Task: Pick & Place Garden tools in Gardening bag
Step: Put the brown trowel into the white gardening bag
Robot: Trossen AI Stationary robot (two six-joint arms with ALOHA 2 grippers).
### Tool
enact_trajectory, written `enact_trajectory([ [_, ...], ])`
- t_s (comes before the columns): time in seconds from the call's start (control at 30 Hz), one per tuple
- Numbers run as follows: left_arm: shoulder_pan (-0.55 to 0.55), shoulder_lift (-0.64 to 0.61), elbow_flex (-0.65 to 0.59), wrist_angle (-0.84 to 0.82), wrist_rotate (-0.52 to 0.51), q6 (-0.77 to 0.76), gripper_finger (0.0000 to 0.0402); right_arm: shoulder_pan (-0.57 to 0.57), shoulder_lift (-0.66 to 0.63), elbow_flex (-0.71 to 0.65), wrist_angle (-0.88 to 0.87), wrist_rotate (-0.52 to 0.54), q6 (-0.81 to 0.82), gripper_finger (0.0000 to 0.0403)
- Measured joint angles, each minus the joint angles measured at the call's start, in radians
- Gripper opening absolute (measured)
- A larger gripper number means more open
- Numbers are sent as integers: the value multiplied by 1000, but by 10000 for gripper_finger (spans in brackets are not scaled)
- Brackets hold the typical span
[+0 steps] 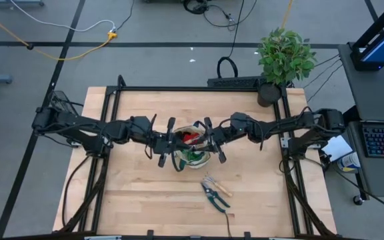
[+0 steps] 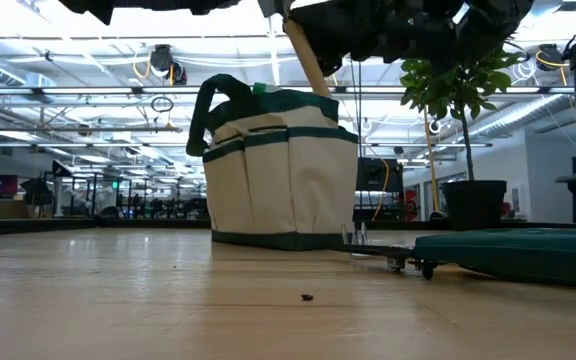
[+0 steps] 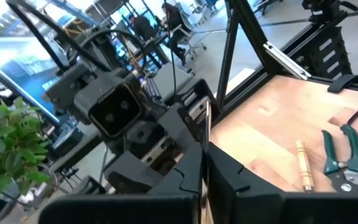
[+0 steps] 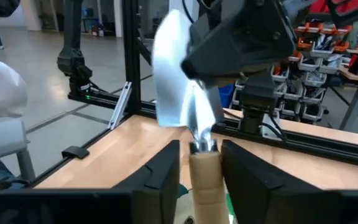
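The beige gardening bag with green trim (image 1: 191,152) stands at the table's middle and also shows in the low view (image 2: 278,170). Something red (image 1: 191,138) shows inside it. Both grippers meet above it. My right gripper (image 4: 202,168) is shut on a trowel's wooden handle. My left gripper (image 3: 205,177) is shut on the trowel's silver blade (image 4: 173,74). The handle (image 2: 308,55) slants down toward the bag's rim. Pruning shears with green grips (image 1: 213,198) and a second wooden-handled tool (image 1: 217,185) lie on the table in front of the bag. My left gripper pinches the trowel's thin blade, seen edge-on (image 3: 207,127), between its two fingers. It comes from the table's left. The trowel is lifted, blade end higher. My right gripper pinches the wooden handle just below the metal ferrule (image 4: 205,177), one finger on each side. It comes from the table's right, fingers lying along the handle. The trowel slants, and its handle end points down at the bag.
A potted green plant (image 1: 284,57) stands at the table's far right corner. A black frame rail (image 1: 199,88) runs around the table's edges. Bare wood lies to the left of the bag and in front of it.
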Motion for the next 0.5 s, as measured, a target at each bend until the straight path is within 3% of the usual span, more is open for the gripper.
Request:
enact_trajectory([
  [0.23,0,0,0,-58,-15,-38,6,-5,-1,0,-13,53,-57,177],
  [0.5,-3,-82,0,-111,-186,-81,7,-18,-69,0,-59,68,-59,205],
])
